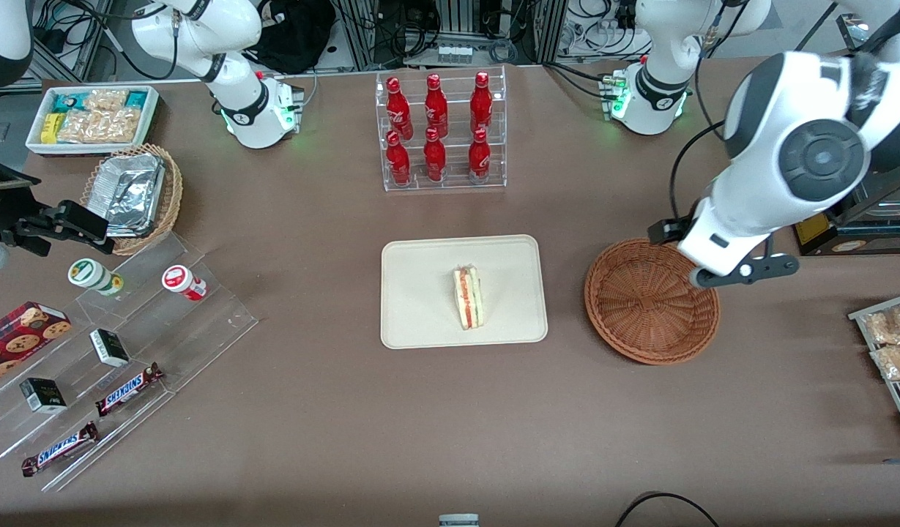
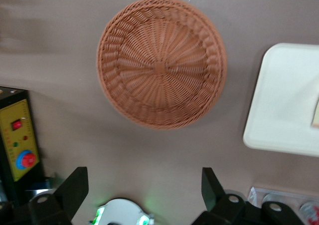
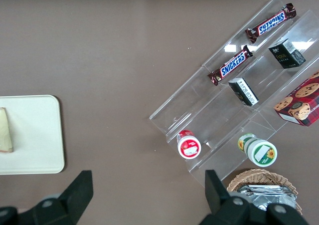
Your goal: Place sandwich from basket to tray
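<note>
The sandwich (image 1: 467, 297) lies on the cream tray (image 1: 420, 293) near its middle, filling edge showing; a sliver of it shows in the left wrist view (image 2: 315, 112) and in the right wrist view (image 3: 5, 130). The reddish-brown wicker basket (image 1: 651, 300) stands empty beside the tray, toward the working arm's end. The left wrist view shows the basket (image 2: 162, 63) and the tray (image 2: 284, 100) from above. My left gripper (image 2: 144, 180) is open and empty, raised high over the table by the basket's edge that is farther from the front camera. The arm partly hides it in the front view.
A clear rack of red bottles (image 1: 442, 132) stands farther from the front camera than the tray. A black box with a yellow panel (image 2: 20, 140) sits near the basket. Snack packets (image 1: 893, 344) lie at the working arm's end; an acrylic snack stand (image 1: 113, 351) at the parked arm's.
</note>
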Controlling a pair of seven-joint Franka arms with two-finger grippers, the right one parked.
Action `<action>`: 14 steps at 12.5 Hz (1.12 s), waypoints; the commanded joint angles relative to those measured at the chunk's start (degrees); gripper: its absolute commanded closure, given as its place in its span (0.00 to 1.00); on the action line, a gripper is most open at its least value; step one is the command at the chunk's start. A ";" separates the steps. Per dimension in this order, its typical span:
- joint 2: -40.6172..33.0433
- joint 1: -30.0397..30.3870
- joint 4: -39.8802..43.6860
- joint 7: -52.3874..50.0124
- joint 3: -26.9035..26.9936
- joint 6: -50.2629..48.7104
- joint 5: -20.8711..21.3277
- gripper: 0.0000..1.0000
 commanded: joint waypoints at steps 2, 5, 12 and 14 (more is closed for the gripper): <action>-5.76 6.41 -1.94 9.39 -2.10 -3.96 -1.00 0.00; -8.32 9.76 -1.68 15.19 -2.10 -6.43 -1.18 0.00; -12.28 12.84 -1.68 16.26 -0.34 -7.40 -1.18 0.00; -12.28 12.84 -1.76 16.09 -0.25 -6.79 -2.92 0.00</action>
